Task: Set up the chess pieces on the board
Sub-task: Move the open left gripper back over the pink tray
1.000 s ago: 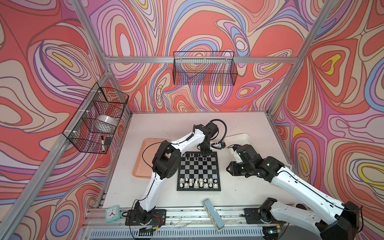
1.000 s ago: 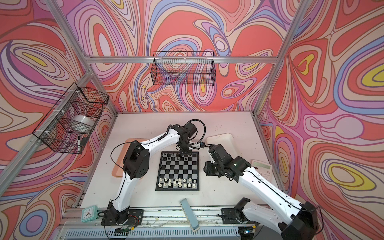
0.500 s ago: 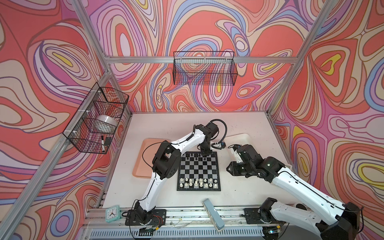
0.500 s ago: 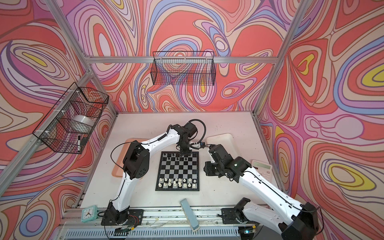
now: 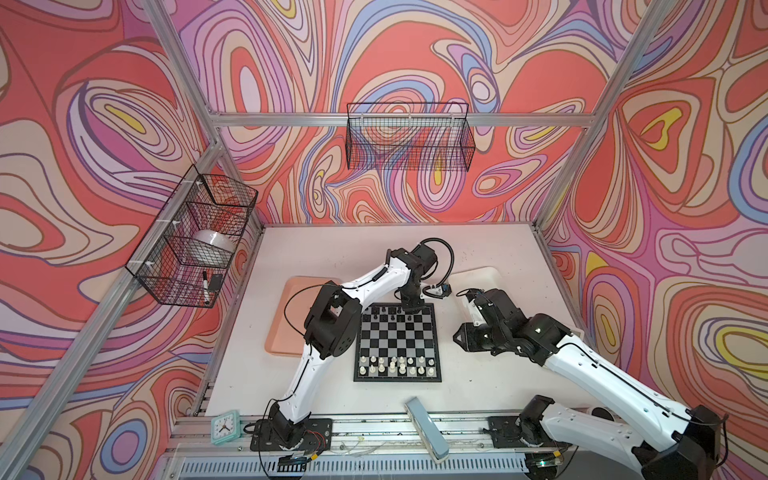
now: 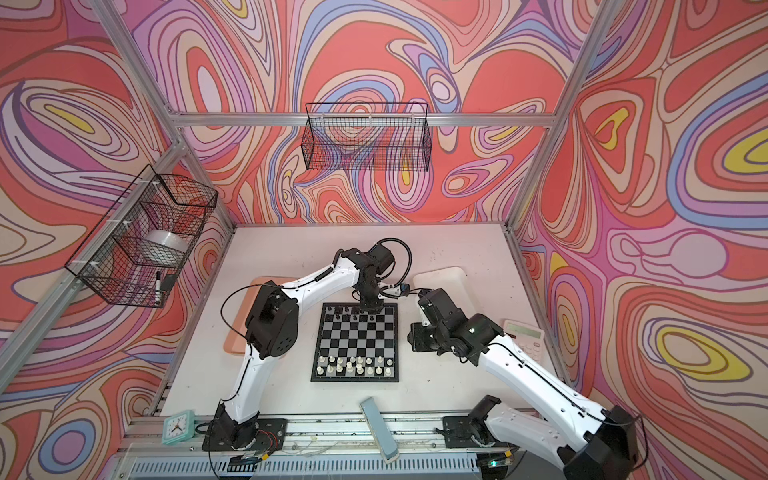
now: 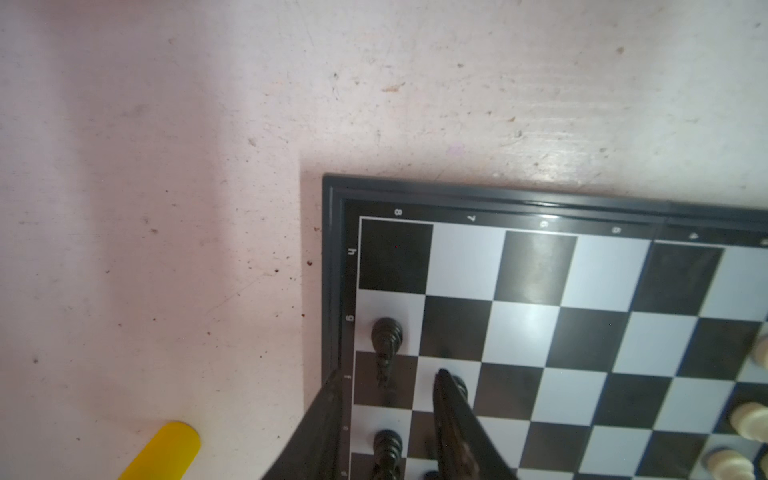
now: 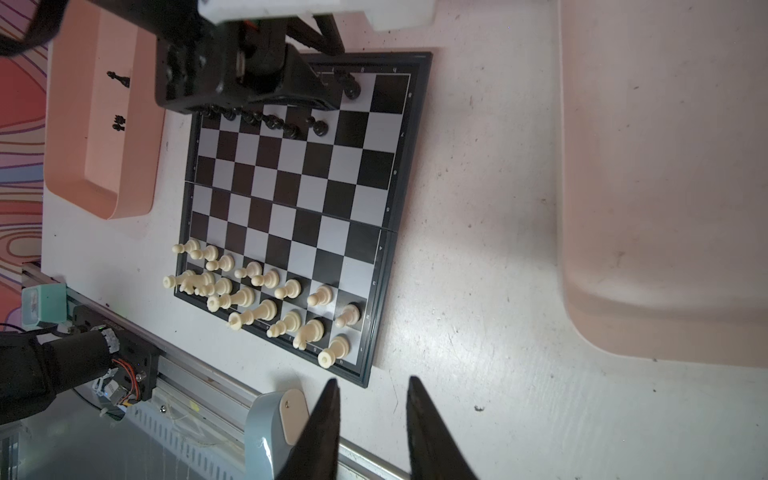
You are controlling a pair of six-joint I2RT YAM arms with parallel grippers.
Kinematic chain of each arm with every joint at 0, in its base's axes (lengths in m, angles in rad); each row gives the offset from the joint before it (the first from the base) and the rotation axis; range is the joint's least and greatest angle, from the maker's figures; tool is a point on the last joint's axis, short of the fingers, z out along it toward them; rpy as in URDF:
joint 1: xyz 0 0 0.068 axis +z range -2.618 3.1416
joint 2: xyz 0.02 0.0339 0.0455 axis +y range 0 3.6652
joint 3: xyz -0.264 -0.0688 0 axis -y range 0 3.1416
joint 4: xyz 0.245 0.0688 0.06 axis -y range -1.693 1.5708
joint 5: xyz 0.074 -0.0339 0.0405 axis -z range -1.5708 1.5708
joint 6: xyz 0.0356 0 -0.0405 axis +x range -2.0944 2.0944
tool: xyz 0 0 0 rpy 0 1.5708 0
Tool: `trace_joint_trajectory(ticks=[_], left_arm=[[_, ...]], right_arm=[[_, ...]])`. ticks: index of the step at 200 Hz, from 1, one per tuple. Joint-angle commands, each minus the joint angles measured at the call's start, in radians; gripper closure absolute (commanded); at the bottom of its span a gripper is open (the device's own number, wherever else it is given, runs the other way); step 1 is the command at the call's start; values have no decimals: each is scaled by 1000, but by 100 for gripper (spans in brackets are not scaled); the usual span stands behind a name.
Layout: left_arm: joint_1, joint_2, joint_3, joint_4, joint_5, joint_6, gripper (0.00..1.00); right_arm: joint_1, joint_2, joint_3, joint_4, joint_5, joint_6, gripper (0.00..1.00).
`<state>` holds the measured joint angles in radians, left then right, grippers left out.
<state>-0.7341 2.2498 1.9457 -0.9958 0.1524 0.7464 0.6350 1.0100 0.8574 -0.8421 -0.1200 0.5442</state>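
We have the left gripper [image 7: 390,374] low over the far edge of the board [image 7: 582,332], near its right corner. Its jaws stand moderately apart. 1 black piece [image 7: 386,345] stands on the edge row between the fingers [image 7: 451,415] with a gap on both sides, so we read no grip. A 2nd black piece [image 7: 460,385] is half hidden behind 1 finger. A yellow stick [image 7: 166,449] lies on the table [image 7: 166,208] off the board.

The right gripper [image 8: 372,379] hangs over bare table right of the board. Its jaws are a narrow way apart with nothing between them.

In both top views the black set [image 5: 390,316] [image 6: 353,313] lines the far 2 rows and the white set [image 5: 395,365] [image 6: 353,365] the near 2 rows. The right wrist view shows the white set unevenly spaced. We see 2 stray black men [image 8: 119,121] in the pink tray [image 8: 104,174] left of the board. The white tray [image 8: 665,208] sits right of it.
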Motion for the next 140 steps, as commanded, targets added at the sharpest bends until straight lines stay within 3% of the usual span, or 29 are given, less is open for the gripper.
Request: trace_joint_trajectory(ticks=[1,31,91,140], left_arm=[[-11,-41,39,-47,-4,-2,60],[-11,-56,47,-36,-11,-3,53],[18,-95,153,-131,2,-73,53],[144,-264,108,-227,44,-157,53]], right_arm=[[-5,-21,8,6,13,-1,72],[-5,-40,39,4,-13,-6,72],[-6,-44,116,5,-95,-39,71],[-5,15,153,35,-196,-76,71]])
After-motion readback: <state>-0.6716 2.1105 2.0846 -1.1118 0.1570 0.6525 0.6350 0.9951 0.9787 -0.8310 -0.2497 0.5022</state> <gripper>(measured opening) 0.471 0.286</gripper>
